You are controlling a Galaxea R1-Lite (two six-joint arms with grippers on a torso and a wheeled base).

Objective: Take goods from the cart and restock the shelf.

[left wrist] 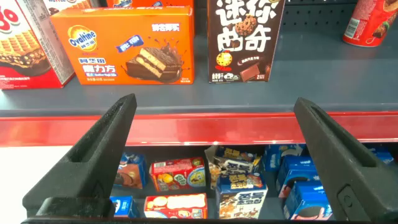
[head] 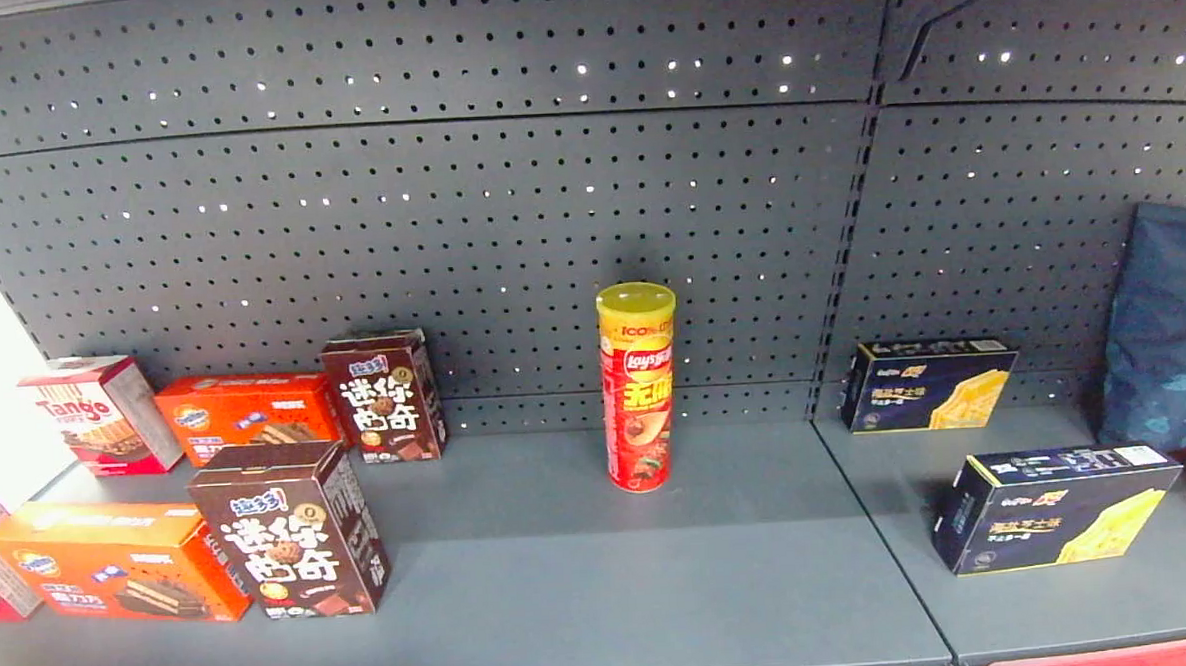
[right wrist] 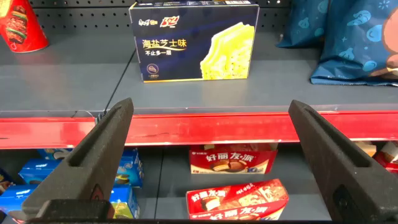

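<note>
1. The left end effector (left wrist: 214, 106) hangs just in front of the red front edge (left wrist: 205, 129) of the shelf (head: 584, 574). Its two dark fingers stand wide apart and nothing is between them.
2. The right end effector (right wrist: 211, 107) is at the same red edge, more to the robot's right. It is also spread wide and grips nothing.
3. Ahead of the left end effector, past the edge, the front orange box (left wrist: 127, 46) and the front brown cookie box (left wrist: 244, 40) stand side by side with a small gap between them. The brown one is about opposite the space between the fingers.
4. Ahead of the right end effector stands the front dark blue box (right wrist: 194, 42). A blue bag (right wrist: 348, 40) lies to the robot's right of it.
5. The chips can (head: 639, 386) stands upright on the shelf, between the two end effectors and farther back than the front boxes. Each wrist view catches a cut-off part of it at a corner.
6. The head view gives the back row, far beyond both end effectors and near the perforated back panel (head: 448, 229): a rear wafer box (head: 99, 415), a rear orange box (head: 248, 416), a rear brown cookie box (head: 384, 395) and a rear dark blue box (head: 928, 383).
7. The wrist views look under the red edge to a lower shelf. Below the left end effector are small blue, red and brown packs (left wrist: 180, 174) close together. Below the right end effector are red boxes (right wrist: 233, 160) and blue packs (right wrist: 37, 180). The fingers hide some of them, so I cannot count them.
8. A front wafer box (left wrist: 31, 43) at the robot's left is cut off by the frame, and so is the bag.
</note>
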